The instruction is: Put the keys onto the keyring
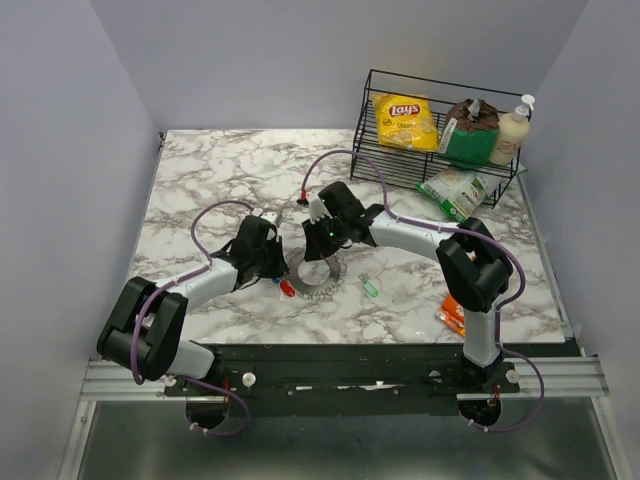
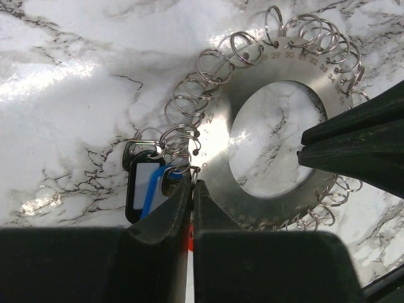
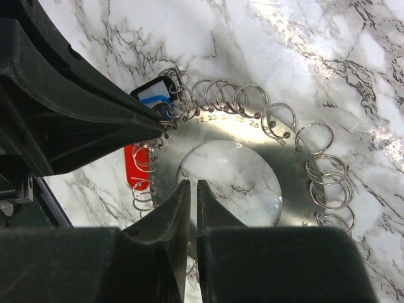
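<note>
The keyring [image 1: 322, 280] is a flat grey metal disc with an open centre and many small wire split rings round its rim. It lies between the two grippers. My left gripper [image 1: 274, 262] is shut, pinching the keyring's rim [image 2: 218, 136] at a split ring. The blue key [image 2: 144, 183] hangs from a split ring just left of the jaws. The red key [image 1: 287, 288] lies beside the rim [image 3: 136, 167]. My right gripper [image 1: 322, 243] is shut on nothing, above the disc's open centre. The pale green key [image 1: 369, 287] lies loose to the right.
A black wire basket [image 1: 372, 122] at the back right holds a yellow Lays bag [image 1: 404, 120], a dark packet and a bottle [image 1: 511, 132]. A green-white bag [image 1: 452, 190] lies before it. An orange packet [image 1: 452, 315] lies by the right arm's base.
</note>
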Motion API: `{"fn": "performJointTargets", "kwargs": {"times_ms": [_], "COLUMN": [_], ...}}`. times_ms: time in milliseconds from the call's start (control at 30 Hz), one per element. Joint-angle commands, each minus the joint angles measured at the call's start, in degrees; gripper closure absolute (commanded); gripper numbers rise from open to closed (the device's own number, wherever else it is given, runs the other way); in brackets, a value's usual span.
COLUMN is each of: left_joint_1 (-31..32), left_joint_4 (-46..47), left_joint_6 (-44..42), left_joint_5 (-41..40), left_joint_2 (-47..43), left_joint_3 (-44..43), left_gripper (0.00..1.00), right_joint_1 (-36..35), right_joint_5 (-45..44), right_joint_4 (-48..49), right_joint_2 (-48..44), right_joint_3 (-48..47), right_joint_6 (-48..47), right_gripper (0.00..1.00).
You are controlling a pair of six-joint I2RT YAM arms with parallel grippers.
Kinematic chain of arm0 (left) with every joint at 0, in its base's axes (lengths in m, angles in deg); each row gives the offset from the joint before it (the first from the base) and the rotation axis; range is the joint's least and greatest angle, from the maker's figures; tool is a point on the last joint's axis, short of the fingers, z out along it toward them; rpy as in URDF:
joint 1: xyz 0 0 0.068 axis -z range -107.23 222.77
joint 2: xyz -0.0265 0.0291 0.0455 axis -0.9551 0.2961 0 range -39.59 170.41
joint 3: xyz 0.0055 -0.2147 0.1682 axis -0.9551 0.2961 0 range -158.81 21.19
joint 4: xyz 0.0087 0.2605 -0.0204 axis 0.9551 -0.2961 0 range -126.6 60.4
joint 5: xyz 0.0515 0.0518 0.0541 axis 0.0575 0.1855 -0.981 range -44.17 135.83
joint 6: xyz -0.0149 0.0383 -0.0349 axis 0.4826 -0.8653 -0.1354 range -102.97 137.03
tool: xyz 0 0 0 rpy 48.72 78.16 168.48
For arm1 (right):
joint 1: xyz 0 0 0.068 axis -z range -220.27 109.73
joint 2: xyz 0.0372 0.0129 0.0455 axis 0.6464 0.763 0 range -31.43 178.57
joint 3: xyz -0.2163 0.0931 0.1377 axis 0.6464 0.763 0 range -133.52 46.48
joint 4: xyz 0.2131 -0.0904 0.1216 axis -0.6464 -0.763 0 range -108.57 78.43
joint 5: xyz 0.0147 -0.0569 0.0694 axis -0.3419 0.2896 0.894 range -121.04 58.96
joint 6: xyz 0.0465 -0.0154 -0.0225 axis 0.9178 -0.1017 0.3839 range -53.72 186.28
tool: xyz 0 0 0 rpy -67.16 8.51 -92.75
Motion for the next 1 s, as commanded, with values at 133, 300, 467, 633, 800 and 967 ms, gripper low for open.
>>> {"fn": "performJointTargets", "kwargs": {"times_ms": [133, 300, 467, 633, 800, 967], "left_joint_1": [0.5, 0.9, 1.8, 2.3, 2.9, 3.0], "left_joint_4": [-1.0, -2.8, -5.8, -9.1, -12.9, -17.0], "left_joint_6": [-1.2, -1.9, -2.2, -2.1, -3.0, -4.3], "left_joint_5": [-1.3, -1.5, -1.2, -0.5, 1.4, 2.4], "left_joint_2": [-1.2, -3.7, -8.4, -12.3, -14.8, -16.7], "left_joint_3": [-1.0, -1.8, -3.7, -6.1, -10.6, -13.7], "left_gripper": [1.0, 1.0, 1.0, 1.0, 1.0, 1.0], "right_joint_1": [0.3, 0.3, 0.3, 0.3, 0.3, 0.3], "right_joint_5": [0.7, 0.9, 1.3, 2.5, 4.8, 7.1], "right_joint_4": [1.6, 3.2, 6.5, 9.5, 12.4, 14.5], "right_joint_2": [-2.2, -4.7, -10.2, -16.5, -20.2, -23.7], "right_joint_3": [1.9, 4.1, 8.9, 11.7, 13.9, 17.0], "right_joint_6": [-0.9, -3.9, -7.1, -8.9, -11.4, -12.6], "right_gripper": [0.83, 0.82, 0.73, 0.62, 0.53, 0.4]}}
